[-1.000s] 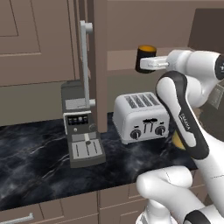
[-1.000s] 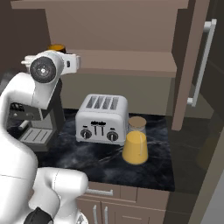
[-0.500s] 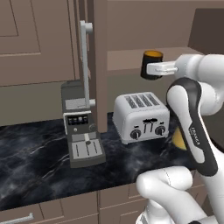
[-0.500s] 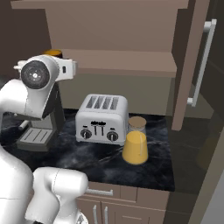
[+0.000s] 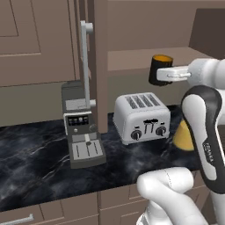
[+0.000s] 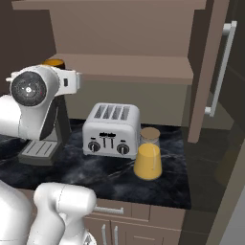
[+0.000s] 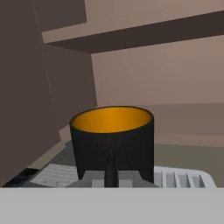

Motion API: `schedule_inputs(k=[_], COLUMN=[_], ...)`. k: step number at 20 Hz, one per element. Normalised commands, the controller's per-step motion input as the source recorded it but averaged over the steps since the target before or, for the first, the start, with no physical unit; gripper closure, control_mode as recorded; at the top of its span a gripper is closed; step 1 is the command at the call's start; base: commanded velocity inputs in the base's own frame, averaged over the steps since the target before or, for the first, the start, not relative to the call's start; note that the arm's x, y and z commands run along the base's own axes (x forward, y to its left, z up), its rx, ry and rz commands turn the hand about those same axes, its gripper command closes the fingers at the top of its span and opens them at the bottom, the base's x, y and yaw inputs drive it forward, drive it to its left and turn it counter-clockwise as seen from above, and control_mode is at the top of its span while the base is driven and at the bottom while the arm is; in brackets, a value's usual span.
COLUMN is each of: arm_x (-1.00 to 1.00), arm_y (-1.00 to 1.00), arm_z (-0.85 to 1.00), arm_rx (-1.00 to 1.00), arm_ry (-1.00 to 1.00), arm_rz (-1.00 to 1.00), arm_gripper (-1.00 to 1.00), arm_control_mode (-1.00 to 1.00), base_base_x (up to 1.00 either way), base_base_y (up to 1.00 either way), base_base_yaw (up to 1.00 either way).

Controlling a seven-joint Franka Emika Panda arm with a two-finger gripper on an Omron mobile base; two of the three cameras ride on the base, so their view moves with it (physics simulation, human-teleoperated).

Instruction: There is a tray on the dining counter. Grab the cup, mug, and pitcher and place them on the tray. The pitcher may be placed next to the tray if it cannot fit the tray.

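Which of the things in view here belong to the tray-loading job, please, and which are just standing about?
Job: mug, held in the shut gripper; pitcher on the counter.
Standing about: toaster; coffee machine.

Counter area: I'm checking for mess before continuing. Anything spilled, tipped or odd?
Nothing stands out. The pitcher stands upright beside the toaster, lid on, and the mug is held level in the shut gripper.
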Motion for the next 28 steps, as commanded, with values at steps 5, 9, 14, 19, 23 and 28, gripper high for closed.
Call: schedule_inputs(k=[5, 9, 14, 19, 23, 28], arm_x=[-0.26, -0.23, -0.20, -0.14, -0.08, -0.01], arm_y=[-0.22, -0.26, -0.25, -0.17, -0.06, 0.00], arm_z=[0.00, 0.00, 0.00, 0.00, 0.00, 0.00], arm_rx=[0.00, 0.00, 0.00, 0.00, -0.03, -0.05], arm_ry=[0.00, 0.00, 0.00, 0.00, 0.00, 0.00], arm_rz=[0.00, 0.00, -0.04, -0.10, -0.14, -0.14], arm_gripper=[1.00, 1.00, 1.00, 1.00, 1.00, 1.00], arm_control_mode=[-1.00, -1.00, -1.00, -1.00, -1.00, -1.00], base_base_x=[0.00, 0.00, 0.00, 0.00, 0.00, 0.00], base_base_y=[0.00, 0.00, 0.00, 0.00, 0.00, 0.00], base_base_yaw=[0.00, 0.00, 0.00, 0.00, 0.00, 0.00])
